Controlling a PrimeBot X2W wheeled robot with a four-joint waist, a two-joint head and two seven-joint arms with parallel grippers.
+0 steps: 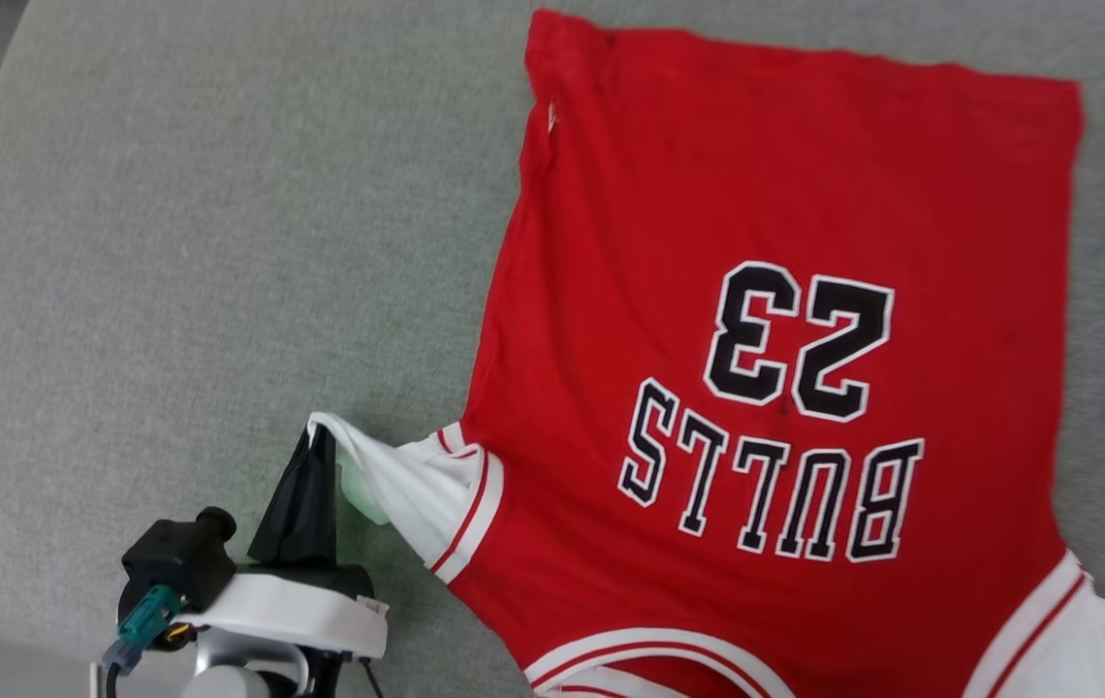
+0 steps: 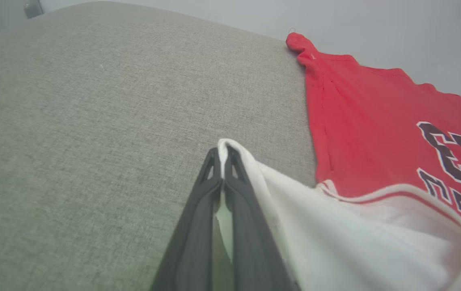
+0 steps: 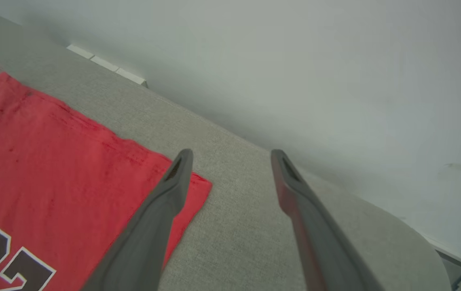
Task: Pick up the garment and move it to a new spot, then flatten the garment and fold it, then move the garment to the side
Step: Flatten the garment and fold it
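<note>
The garment (image 1: pixel 785 320), a red jersey with white sleeves and a black "BULLS 23" print facing up, lies spread flat on the grey fabric surface (image 1: pixel 184 242), hem far from me. My left gripper (image 1: pixel 318 438) is shut on the edge of its white left sleeve (image 1: pixel 407 485), lifting that sleeve off the surface. In the left wrist view the fingers (image 2: pixel 198 210) pinch the white cloth of the garment (image 2: pixel 376 121) at their tips. My right gripper (image 3: pixel 230 155) is open above the surface near the garment's (image 3: pixel 52 161) far hem corner, nothing between its fingers.
The grey surface ends at a pale wall (image 3: pixel 295 60) behind the hem. Its rounded edge (image 3: pixel 424 242) drops off at the right in the right wrist view. Bare fabric stretches to the left of the garment.
</note>
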